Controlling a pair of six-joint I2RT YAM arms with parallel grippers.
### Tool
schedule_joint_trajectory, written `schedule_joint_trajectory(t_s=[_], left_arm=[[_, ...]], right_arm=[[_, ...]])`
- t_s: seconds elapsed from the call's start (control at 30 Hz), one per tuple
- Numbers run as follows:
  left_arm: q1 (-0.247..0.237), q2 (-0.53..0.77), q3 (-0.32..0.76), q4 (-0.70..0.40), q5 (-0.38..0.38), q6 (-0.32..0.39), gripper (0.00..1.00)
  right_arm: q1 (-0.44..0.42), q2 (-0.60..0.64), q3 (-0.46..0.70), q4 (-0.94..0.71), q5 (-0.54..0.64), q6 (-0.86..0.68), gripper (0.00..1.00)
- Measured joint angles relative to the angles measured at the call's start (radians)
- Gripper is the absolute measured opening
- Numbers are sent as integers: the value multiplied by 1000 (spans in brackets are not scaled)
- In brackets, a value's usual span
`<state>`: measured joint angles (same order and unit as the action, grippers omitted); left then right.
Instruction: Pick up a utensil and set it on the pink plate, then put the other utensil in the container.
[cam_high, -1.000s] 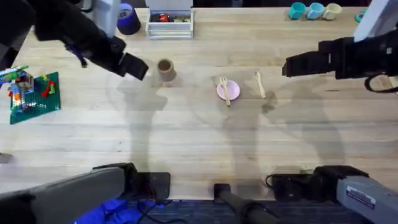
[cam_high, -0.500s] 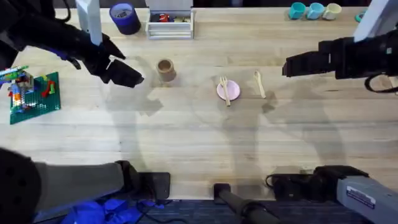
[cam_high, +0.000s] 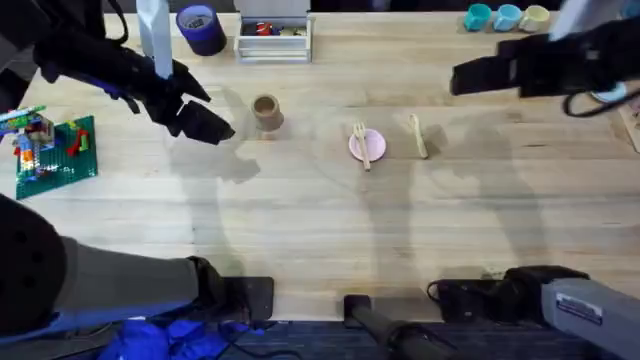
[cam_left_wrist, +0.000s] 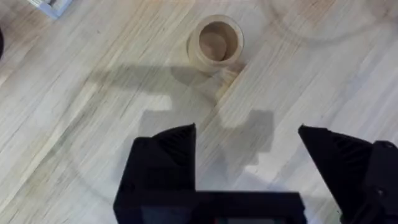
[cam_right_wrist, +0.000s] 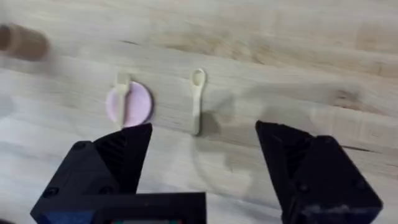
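Note:
The cream fork (cam_high: 360, 143) lies across the small pink plate (cam_high: 368, 146) at mid-table; in the right wrist view the fork (cam_right_wrist: 124, 94) rests on the plate (cam_right_wrist: 129, 103) too. A cream spoon (cam_high: 416, 134) lies on the wood just right of the plate, also seen as the spoon (cam_right_wrist: 197, 99). The tan cylindrical container (cam_high: 265, 110) stands upright and empty to the left, its mouth visible in the left wrist view (cam_left_wrist: 215, 43). My left gripper (cam_high: 218, 127) hovers open just left of the container. My right gripper (cam_high: 466, 76) hangs open above and right of the spoon.
A green baseplate with bricks (cam_high: 53, 148) lies at the left edge. A dark blue cylinder (cam_high: 205, 27) and a white bin (cam_high: 273, 37) stand at the back. Several small cups (cam_high: 505, 16) sit at the back right. The near half of the table is bare wood.
My left arm has moved slightly right and lower, its gripper now beside the container. My right arm has moved slightly toward the back. Fork, plate, spoon and container have not moved.

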<state>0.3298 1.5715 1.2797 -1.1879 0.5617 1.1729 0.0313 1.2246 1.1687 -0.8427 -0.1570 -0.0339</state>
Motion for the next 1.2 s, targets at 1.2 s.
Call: schedule_joint_trajectory(t_s=[1.2], left_arm=[[0, 0, 0, -12, -32, 2, 993]], right_arm=[[189, 563, 12, 127, 183, 207, 786]])
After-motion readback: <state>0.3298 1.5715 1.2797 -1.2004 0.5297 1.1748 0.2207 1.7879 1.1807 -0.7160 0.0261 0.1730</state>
